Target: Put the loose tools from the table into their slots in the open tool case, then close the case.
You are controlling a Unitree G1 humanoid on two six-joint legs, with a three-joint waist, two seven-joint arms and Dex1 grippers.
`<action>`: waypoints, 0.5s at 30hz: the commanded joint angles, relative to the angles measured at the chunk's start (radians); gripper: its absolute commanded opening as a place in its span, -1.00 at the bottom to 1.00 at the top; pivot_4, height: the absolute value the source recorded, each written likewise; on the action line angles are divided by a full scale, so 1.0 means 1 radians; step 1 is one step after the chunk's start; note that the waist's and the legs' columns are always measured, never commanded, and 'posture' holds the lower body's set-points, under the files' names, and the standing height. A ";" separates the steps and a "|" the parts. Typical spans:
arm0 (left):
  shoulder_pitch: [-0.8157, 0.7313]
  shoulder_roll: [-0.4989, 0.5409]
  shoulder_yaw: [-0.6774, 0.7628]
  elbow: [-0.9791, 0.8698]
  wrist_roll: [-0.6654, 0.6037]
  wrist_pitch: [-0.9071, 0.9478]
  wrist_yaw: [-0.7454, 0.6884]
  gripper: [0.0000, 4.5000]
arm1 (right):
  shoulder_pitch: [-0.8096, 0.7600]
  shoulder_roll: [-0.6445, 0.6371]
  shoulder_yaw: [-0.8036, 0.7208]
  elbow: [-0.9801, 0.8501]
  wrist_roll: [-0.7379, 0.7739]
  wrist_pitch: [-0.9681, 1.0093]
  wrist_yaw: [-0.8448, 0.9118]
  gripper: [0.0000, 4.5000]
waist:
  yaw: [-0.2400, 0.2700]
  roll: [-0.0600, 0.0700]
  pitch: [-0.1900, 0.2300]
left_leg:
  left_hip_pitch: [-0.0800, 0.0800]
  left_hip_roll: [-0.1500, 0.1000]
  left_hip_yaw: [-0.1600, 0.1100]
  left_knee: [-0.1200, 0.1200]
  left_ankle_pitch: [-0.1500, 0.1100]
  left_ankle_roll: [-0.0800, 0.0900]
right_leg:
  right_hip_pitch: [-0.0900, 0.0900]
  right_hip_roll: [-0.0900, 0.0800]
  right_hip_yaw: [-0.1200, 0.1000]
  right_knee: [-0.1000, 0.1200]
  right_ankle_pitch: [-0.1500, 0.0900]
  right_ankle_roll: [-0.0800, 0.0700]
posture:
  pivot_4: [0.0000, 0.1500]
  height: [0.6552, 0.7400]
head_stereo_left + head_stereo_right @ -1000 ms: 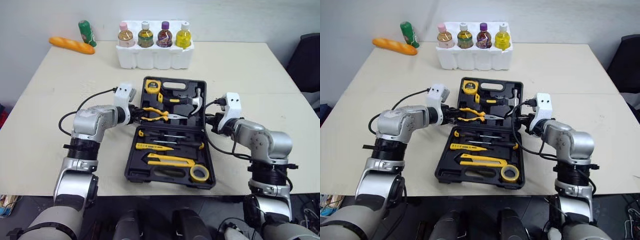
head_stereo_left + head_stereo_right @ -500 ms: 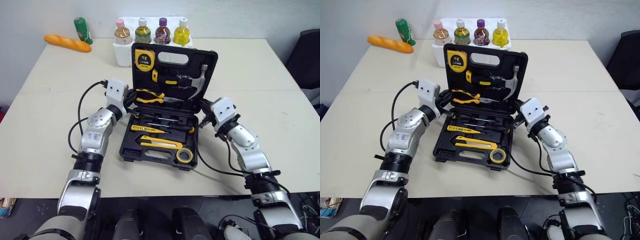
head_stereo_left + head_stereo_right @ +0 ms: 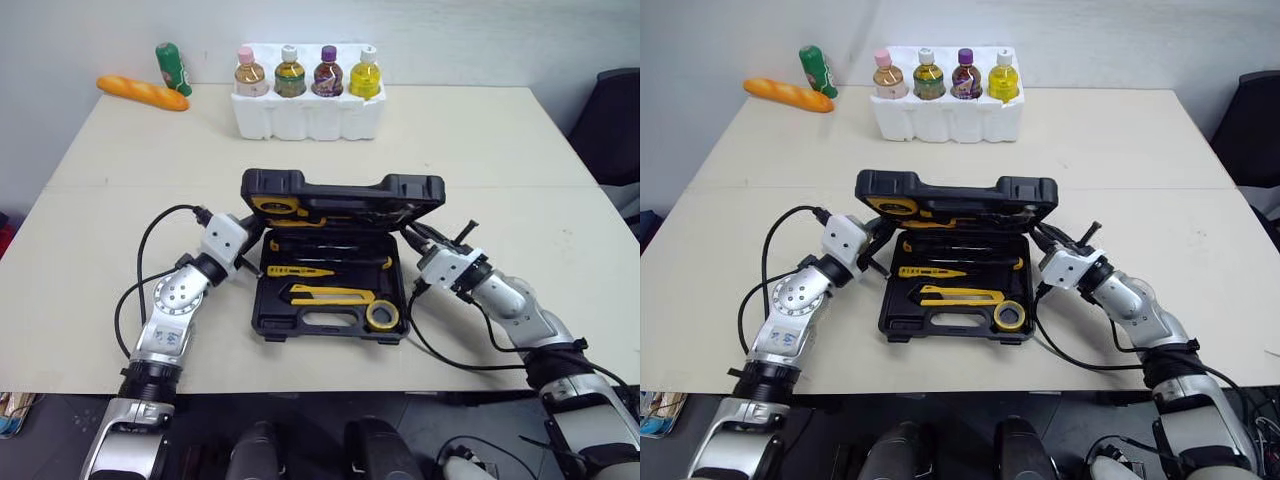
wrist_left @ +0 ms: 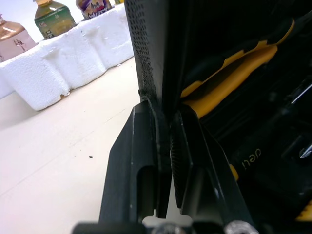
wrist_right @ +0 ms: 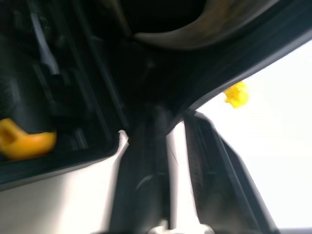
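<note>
Two arms flank the tool case [image 3: 320, 322] at mid-frame, its slots filled and its lid [image 3: 340, 187] half down, so closing is the step in hand. At the lid's left edge the left tool [image 3: 250, 235] pinches it. At the right edge sits the right tool [image 3: 418, 238], pinching the lid too. The next move calls for lowering both sides evenly. Bare table [image 3: 480, 140] lies all round.
</note>
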 commanded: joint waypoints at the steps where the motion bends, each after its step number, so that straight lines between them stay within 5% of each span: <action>1: 0.088 0.072 0.058 -0.148 -0.093 0.112 -0.096 -0.27 | 0.091 -0.040 -0.029 -0.062 0.107 0.044 0.118 0.15 | -0.002 0.004 0.001 | 0.000 0.000 0.000 -0.001 0.000 0.000 | -0.001 0.000 0.000 0.000 0.000 0.000 | 1.00 1.00; 3: 0.168 0.115 0.097 -0.233 -0.157 0.212 -0.142 0.15 | 0.145 -0.075 -0.064 -0.123 0.174 0.087 0.174 0.61 | -0.003 0.005 0.000 | 0.001 -0.001 0.002 -0.002 0.000 0.000 | -0.001 -0.001 0.001 0.000 0.000 0.000 | 1.00 1.00; 5: 0.296 0.188 0.184 -0.350 -0.258 0.347 -0.202 0.16 | 0.237 -0.135 -0.129 -0.214 0.284 0.189 0.249 0.99 | -0.002 0.005 0.000 | 0.001 0.000 0.000 -0.001 0.000 0.000 | 0.000 -0.001 0.001 -0.001 0.000 0.000 | 1.00 1.00; 12: 0.444 0.316 0.329 -0.455 -0.379 0.542 -0.288 0.16 | 0.428 -0.224 -0.214 -0.427 0.474 0.422 0.448 0.99 | 0.007 0.005 0.000 | 0.006 0.000 -0.009 -0.002 -0.002 0.000 | 0.014 -0.002 0.000 -0.010 0.000 -0.001 | 1.00 1.00; 15: 0.371 0.375 0.344 -0.359 -0.331 0.492 -0.314 0.16 | 0.544 -0.280 -0.307 -0.703 0.914 0.897 0.524 0.99 | 0.007 0.005 0.000 | 0.016 -0.001 -0.009 -0.009 -0.005 0.000 | 0.023 -0.003 0.000 -0.015 0.000 -0.001 | 1.00 1.00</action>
